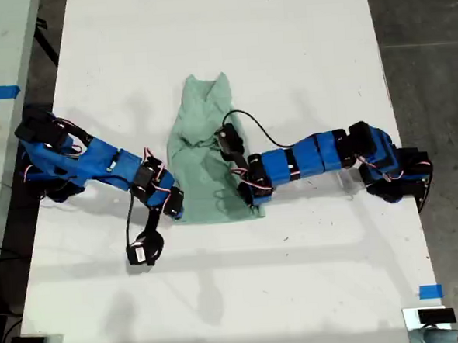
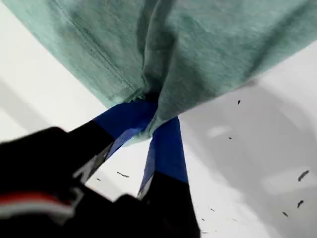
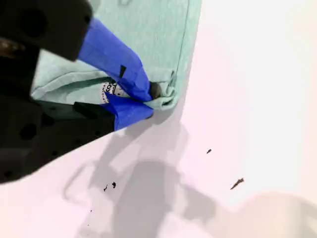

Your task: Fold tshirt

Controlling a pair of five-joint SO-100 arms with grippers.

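Blue-taped jaws of my first gripper (image 2: 151, 116) and my second gripper (image 3: 148, 96) are each clamping the one mint tshirt (image 1: 206, 149), lying bunched mid-table (image 1: 299, 50); only the second wrist view is showing a printed label (image 3: 111, 91)

You see the tshirt (image 1: 204, 153) as soft, matt, finely heathered knit cloth. The table (image 1: 299, 50) looks smooth, white and faintly speckled. Your gripper fingers (image 3: 116, 59) wear matt blue tape
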